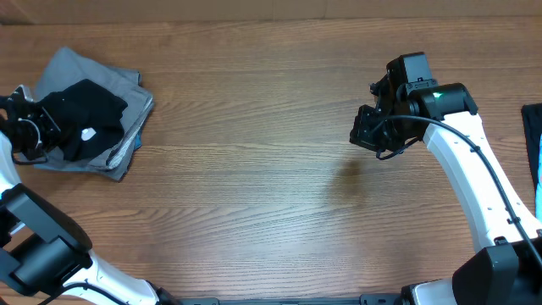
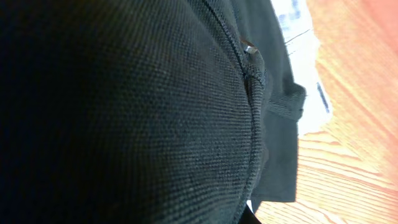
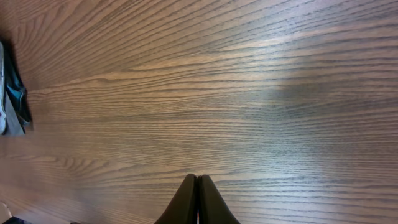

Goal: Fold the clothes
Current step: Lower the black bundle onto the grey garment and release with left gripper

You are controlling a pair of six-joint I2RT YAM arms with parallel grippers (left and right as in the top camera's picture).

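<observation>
Wooden table (image 1: 271, 195) | grey trousers (image 1: 131, 102) folded, far left | black garment (image 1: 89, 110) bunched on top of them, white tag showing | left gripper (image 1: 38, 123) at its left edge, jaws hidden in cloth — cannot tell if gripping | right gripper (image 3: 198, 180) clenched, empty — above bare wood

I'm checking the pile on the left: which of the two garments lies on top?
The black garment, with a small white tag, lies on top; the light grey one sits beneath, showing around its edges.
</observation>
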